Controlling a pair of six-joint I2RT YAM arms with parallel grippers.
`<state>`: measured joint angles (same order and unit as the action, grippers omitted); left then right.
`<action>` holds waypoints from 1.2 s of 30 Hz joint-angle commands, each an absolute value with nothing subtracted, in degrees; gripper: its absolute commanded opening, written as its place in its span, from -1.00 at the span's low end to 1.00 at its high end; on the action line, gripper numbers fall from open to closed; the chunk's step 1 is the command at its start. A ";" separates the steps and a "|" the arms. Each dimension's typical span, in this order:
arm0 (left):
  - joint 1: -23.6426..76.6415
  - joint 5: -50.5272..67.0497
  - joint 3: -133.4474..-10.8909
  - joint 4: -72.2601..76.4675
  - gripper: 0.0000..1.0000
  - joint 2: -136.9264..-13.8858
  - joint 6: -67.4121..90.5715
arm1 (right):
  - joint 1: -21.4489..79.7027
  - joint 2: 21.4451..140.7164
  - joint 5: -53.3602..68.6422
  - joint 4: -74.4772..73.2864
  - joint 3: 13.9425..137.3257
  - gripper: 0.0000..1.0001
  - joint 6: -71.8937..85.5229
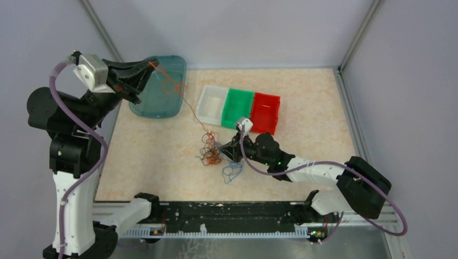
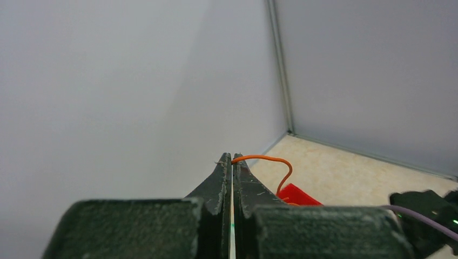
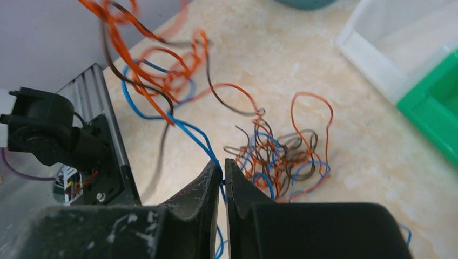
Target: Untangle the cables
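Observation:
The cables lie as a small tangle [image 1: 209, 150] of blue, orange and dark wires mid-table, also seen as the tangle [image 3: 281, 156] in the right wrist view. My left gripper [image 1: 150, 63] is raised high at the back left, over a teal tray. It is shut [image 2: 232, 157] on the end of an orange cable [image 2: 270, 158]. This orange cable [image 1: 183, 102] hangs in loose loops on its way down to the tangle. My right gripper [image 1: 226, 151] sits low at the tangle's right side, its jaws [image 3: 223, 163] shut on a blue cable [image 3: 197, 137]. Blue loops [image 1: 232, 171] trail toward the front.
A teal tray [image 1: 156, 100] stands at the back left. A row of small bins sits behind the tangle: white [image 1: 212, 102], green [image 1: 238, 108], red [image 1: 265, 112]. Grey walls enclose the table; a black rail [image 1: 227, 213] runs along the near edge.

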<state>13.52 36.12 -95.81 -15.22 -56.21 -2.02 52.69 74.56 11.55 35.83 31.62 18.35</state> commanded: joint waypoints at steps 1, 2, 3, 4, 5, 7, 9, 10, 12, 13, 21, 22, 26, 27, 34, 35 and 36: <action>13.81 22.49 -97.80 -11.11 -1.00 -55.39 -10.39 | 52.30 71.46 4.90 37.72 27.24 -0.83 22.85; 13.80 20.83 -97.71 -10.49 -1.00 -55.26 -11.66 | 52.31 71.08 3.69 38.21 26.07 -0.83 23.85; 13.80 19.28 -97.54 -9.67 -1.00 -55.14 -12.69 | 52.34 70.90 2.82 38.64 24.89 -0.84 24.69; 13.80 17.96 -97.34 -8.97 -1.00 -54.98 -13.69 | 52.30 70.62 1.83 38.74 23.80 -0.86 25.47; 13.80 16.67 -97.23 -8.28 -1.00 -54.88 -14.76 | 52.30 70.51 0.58 38.30 23.30 -0.91 25.99; 13.79 13.06 -97.21 -6.96 -1.00 -55.01 -16.90 | 52.30 70.37 -2.57 35.20 23.43 -1.00 26.96; 13.80 9.32 -97.22 -5.65 -1.00 -55.20 -18.65 | 52.29 69.75 -5.12 33.29 23.03 -1.00 27.71; 13.80 8.25 -97.11 -5.21 -1.00 -55.23 -19.24 | 52.29 69.23 -5.80 33.03 22.60 -1.00 27.96; 13.80 7.68 -96.68 -4.61 -1.00 -55.05 -19.92 | 52.30 67.85 -7.88 32.35 21.98 -1.00 28.81; 13.80 7.42 -96.49 -4.16 -1.00 -54.92 -20.21 | 52.30 67.26 -9.29 31.52 21.80 -1.00 29.13; 13.80 -1.58 -93.79 5.95 -1.00 -54.55 -27.35 | 52.88 64.61 -17.08 23.84 20.03 -1.00 33.48; 13.80 -1.58 -93.59 6.75 -1.00 -54.47 -27.96 | 53.24 64.31 -17.86 23.37 19.77 -1.00 33.94; 13.80 -2.40 -93.35 10.40 -1.00 -54.62 -30.55 | 54.25 64.00 -21.32 20.38 19.71 -1.00 35.70; 13.80 -2.40 -93.54 10.72 -1.00 -54.83 -30.76 | 54.50 64.03 -22.06 19.74 19.67 -1.00 36.08; 13.80 17.55 -94.24 -1.86 -0.97 -53.92 -21.86 | 56.07 63.53 -19.00 24.09 19.66 -0.66 32.79; 13.80 21.76 -94.06 -3.90 -0.95 -53.62 -20.39 | 56.14 62.95 -17.84 24.32 20.41 -0.44 31.87; 13.80 25.12 -93.48 -4.44 -0.95 -53.26 -18.49 | 56.08 62.03 -16.79 24.54 21.17 -0.24 30.74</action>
<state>13.52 8.56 -93.89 2.28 -54.70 -25.10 55.46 65.52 -19.27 20.47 18.68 34.26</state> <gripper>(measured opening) 0.019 0.218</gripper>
